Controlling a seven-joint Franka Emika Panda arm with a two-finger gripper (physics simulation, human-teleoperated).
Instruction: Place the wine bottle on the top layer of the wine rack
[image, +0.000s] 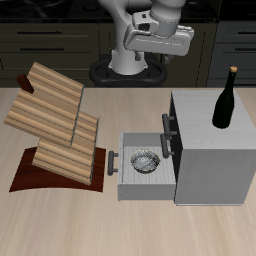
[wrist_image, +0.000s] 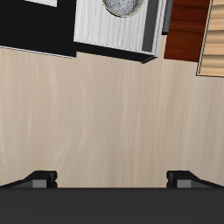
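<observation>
Dark glass wine bottle (image: 227, 101) stands upright on the grey cabinet (image: 215, 150), apart from the wine rack (image: 55, 125). My claw (image: 163, 42) hangs high, open and empty; I should grip the bottle's body squarely.

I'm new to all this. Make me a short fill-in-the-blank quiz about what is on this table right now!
1. The wine bottle stands upright on top of the grey ______.
2. The cabinet's drawer is pulled ______.
3. Inside the drawer lies a small ______.
4. Nothing lies on the tiers of the wine rack; the fingers are ______ apart.

Missing words: cabinet; open; bowl; wide
</observation>
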